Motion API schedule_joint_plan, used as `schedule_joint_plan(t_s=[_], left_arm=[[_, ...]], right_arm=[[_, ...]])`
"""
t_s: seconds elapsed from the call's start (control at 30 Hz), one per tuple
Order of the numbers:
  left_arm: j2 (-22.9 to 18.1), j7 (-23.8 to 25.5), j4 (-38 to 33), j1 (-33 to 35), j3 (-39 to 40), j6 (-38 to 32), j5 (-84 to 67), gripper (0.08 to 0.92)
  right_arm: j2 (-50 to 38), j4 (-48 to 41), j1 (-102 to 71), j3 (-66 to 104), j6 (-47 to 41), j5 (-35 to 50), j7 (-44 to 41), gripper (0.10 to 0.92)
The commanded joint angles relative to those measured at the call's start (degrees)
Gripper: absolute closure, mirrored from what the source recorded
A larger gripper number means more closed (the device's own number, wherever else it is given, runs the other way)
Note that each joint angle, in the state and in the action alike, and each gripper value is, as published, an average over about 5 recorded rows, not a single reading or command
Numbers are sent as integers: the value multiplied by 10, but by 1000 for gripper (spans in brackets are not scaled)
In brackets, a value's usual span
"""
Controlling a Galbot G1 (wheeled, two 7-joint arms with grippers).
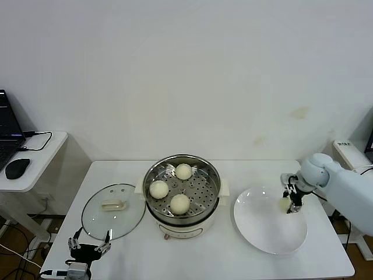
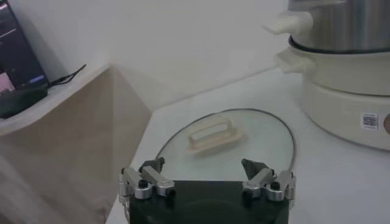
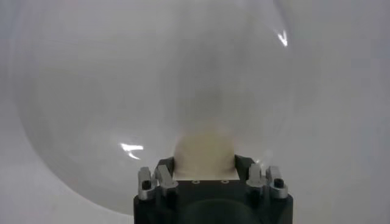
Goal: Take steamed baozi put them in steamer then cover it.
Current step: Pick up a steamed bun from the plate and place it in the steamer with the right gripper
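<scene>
The right gripper (image 1: 289, 201) reached in from the table's (image 1: 233, 262) 3 o'clock side, wrist bent down over the white plate (image 1: 262, 233), its fingers closed on the last bun (image 3: 204, 152) at the plate's 2 o'clock edge. Three buns (image 1: 179, 203) sat in the steamer (image 1: 182, 192) at the table's centre. The glass lid (image 1: 113, 211) lay flat at 9 o'clock of the steamer. The left gripper (image 1: 88, 245) hung at the lid's 6 o'clock edge, fingers (image 2: 149, 179) spread apart, holding nothing.
</scene>
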Motion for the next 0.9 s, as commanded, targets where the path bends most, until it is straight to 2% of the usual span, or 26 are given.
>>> schedule_joint_plan(t_s=[0.03, 0.2, 0.4, 0.67, 0.9], left_arm=[[1, -6, -2, -4, -1, -5, 12, 177], [4, -8, -9, -3, -3, -9, 20, 177], [7, -9, -20, 0, -11, -12, 18, 177], [9, -14, -18, -4, -15, -17, 17, 177], [8, -13, -19, -9, -18, -19, 8, 177]], right_arm=[[3, 56, 173, -120, -48, 121, -19, 406], [67, 57, 277, -194, -80, 205, -24, 406], [160, 18, 378, -266, -94, 259, -29, 406], [298, -59, 426, -292, -101, 295, -34, 406], [373, -90, 411, -298, -110, 303, -31, 408]])
